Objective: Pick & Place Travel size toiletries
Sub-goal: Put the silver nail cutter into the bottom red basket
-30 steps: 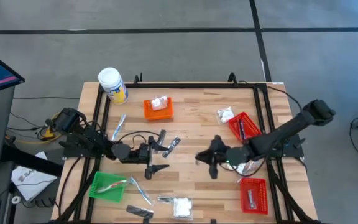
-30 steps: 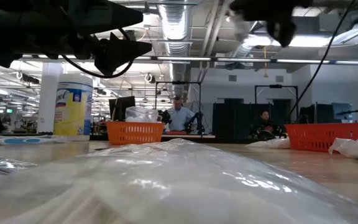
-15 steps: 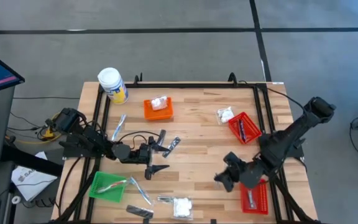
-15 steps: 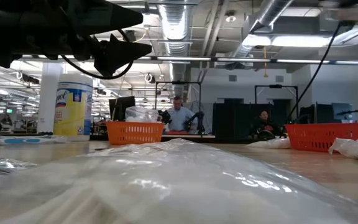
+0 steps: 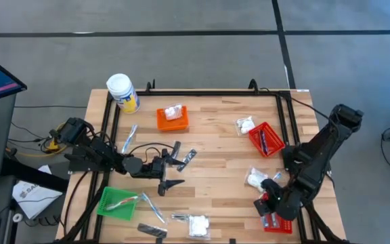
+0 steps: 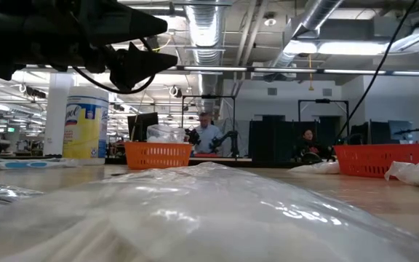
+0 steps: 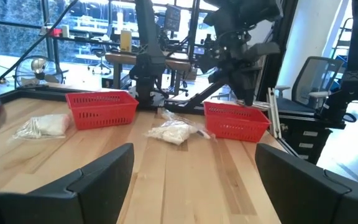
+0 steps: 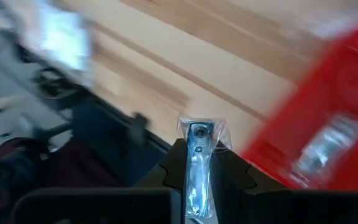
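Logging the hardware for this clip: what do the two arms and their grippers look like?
Both arms are dark, near-black jointed links. The left gripper has two broad matte-black fingers with flat, wedge-shaped tips, and thin black cables loop along that arm. The right gripper is the same dark build.

No legible text on anything

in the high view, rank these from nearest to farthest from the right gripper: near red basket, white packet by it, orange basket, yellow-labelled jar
Right gripper, shut on a clear-wrapped stick, sits at the table's near right corner.
1. Near red basket, right beside the gripper.
2. White packet, just beyond it.
3. Orange basket, far centre-left.
4. Yellow-labelled jar, far left corner.
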Robot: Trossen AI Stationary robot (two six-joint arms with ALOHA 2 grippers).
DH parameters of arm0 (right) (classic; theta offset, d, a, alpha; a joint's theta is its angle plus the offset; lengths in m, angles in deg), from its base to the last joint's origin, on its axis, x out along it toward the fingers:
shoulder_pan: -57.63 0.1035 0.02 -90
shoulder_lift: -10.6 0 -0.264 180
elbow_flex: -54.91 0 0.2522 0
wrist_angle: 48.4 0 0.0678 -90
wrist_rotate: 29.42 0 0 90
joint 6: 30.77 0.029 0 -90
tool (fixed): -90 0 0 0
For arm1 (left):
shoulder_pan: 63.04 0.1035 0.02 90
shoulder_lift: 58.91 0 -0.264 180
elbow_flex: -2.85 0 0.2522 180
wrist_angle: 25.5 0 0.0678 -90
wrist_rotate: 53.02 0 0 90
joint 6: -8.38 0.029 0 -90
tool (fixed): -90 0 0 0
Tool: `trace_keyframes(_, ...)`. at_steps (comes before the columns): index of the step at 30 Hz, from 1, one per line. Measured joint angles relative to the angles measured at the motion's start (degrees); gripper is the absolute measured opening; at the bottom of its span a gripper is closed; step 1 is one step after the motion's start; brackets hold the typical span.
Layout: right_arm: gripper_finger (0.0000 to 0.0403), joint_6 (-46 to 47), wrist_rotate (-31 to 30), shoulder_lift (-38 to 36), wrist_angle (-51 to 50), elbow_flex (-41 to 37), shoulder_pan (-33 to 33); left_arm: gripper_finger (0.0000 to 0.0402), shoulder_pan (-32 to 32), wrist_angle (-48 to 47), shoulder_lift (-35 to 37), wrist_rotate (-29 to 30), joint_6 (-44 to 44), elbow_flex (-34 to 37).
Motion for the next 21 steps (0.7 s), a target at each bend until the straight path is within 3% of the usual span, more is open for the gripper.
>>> trace_keyframes(7, 0.0040, 8.13, 7.65, 1.05, -3.57, 0.00, 2.62, 0.0328, 0.00, -0.10, 0.00, -0.02, 0.01, 0.00)
trace_keyframes(11, 0.0038, 8.94, 11.43, 3.94, -3.28, -0.02, 2.42, 0.0328, 0.00, -0.10, 0.00, -0.09, 0.00, 0.00)
trace_keyframes(16, 0.0037, 9.46, 20.89, 8.09, -3.63, -0.02, 1.23, 0.0328, 0.01, -0.10, 0.00, -0.22, 0.00, 0.00)
trace_keyframes(21, 0.0044, 8.34, 24.60, 10.16, -3.89, -0.02, 0.13, 0.0328, 0.02, -0.12, 0.00, -0.20, 0.01, 0.00)
